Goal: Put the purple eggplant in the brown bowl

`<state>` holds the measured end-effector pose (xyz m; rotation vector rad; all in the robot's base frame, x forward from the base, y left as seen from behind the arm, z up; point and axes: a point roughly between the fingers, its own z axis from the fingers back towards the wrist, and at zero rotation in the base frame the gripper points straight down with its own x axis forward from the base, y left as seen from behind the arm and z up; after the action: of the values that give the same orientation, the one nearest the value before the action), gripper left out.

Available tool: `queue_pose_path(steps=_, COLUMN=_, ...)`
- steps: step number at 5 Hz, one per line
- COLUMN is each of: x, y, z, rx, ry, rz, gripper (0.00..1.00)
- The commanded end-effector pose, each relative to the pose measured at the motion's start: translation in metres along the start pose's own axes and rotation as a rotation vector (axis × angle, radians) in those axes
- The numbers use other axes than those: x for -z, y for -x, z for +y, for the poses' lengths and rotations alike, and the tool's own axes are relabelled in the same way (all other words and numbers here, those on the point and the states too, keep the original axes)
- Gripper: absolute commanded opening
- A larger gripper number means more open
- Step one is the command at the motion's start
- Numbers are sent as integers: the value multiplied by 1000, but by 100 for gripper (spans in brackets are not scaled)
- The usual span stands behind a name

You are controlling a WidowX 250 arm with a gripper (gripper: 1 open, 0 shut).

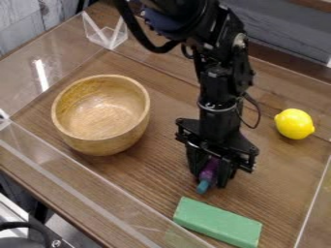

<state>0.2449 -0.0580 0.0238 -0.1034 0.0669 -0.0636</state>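
Observation:
The brown bowl [101,114] stands empty at the left of the wooden table. To its right the black arm reaches straight down, and my gripper [207,178] is shut on the purple eggplant [204,180]. Only the eggplant's purple lower part and a bit of teal stem show between the fingers; the rest is hidden by them. The eggplant hangs just above the table, near the green block, and a bowl's width to the right of the bowl.
A green rectangular block [218,223] lies just below the gripper near the front edge. A yellow lemon [295,123] sits at the right. Clear plastic walls [39,66] ring the table on the left, front and right.

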Motion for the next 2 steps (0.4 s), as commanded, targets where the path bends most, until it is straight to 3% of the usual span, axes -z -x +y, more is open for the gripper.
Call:
queue_pose_path(steps=1, x=0, y=-3, z=5, rx=-13, ry=-1, rz=-15, gripper=0)
queue_pose_path(steps=2, x=-7, y=-1, z=7, rx=-18, ry=1, rz=-17, gripper=0)
